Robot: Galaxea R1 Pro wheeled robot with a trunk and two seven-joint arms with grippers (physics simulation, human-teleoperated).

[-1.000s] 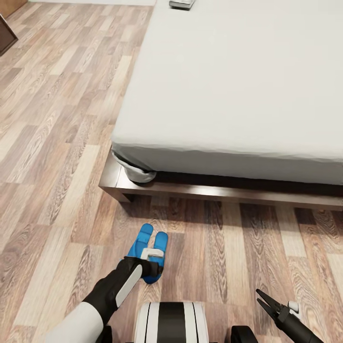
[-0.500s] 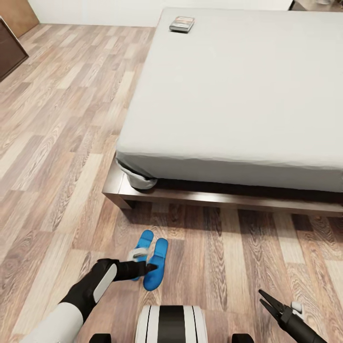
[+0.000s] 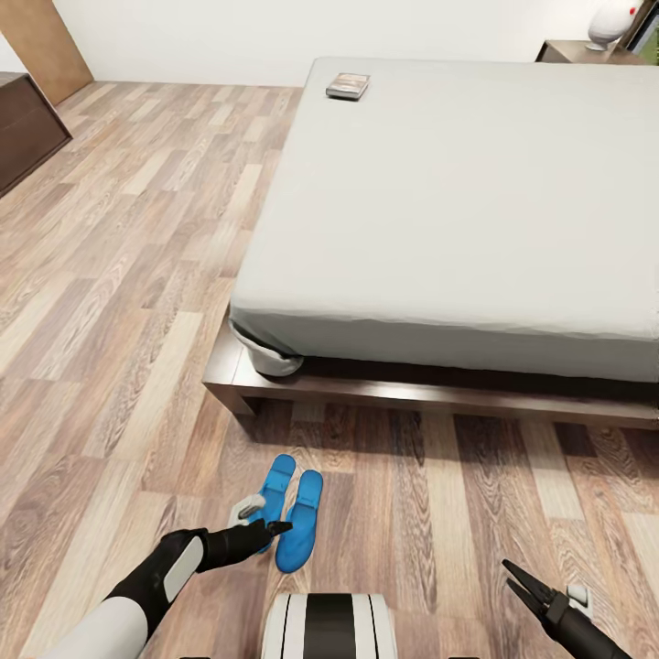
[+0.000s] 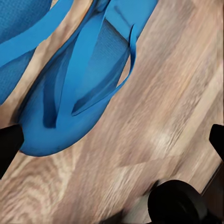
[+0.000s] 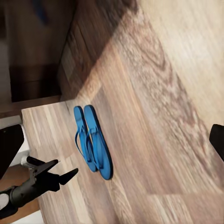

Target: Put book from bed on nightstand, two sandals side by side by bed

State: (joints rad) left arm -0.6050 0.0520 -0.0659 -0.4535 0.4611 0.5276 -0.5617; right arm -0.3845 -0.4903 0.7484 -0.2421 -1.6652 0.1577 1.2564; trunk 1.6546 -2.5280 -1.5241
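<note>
Your left tool (image 3: 259,527) and right tool (image 3: 519,582) both gape empty, two bright blue flip-flop sandals (image 3: 287,513) lie together, the small pale book's (image 3: 348,86) words are too tiny to read.

You see two bright blue sandals (image 3: 288,514) lying flat on the light wood-plank floor, side by side with a narrow gap between them, soles down and blue toe straps up. They sit near the corner of the bed (image 3: 476,210), a little out from its dark brown frame. The bed is a large low platform with a plain pale grey mattress. The book (image 3: 348,86), small and thin with a pale cover, lies flat on the mattress near its far edge. A dark brown nightstand (image 3: 572,51) stands beyond the bed's far corner.
</note>
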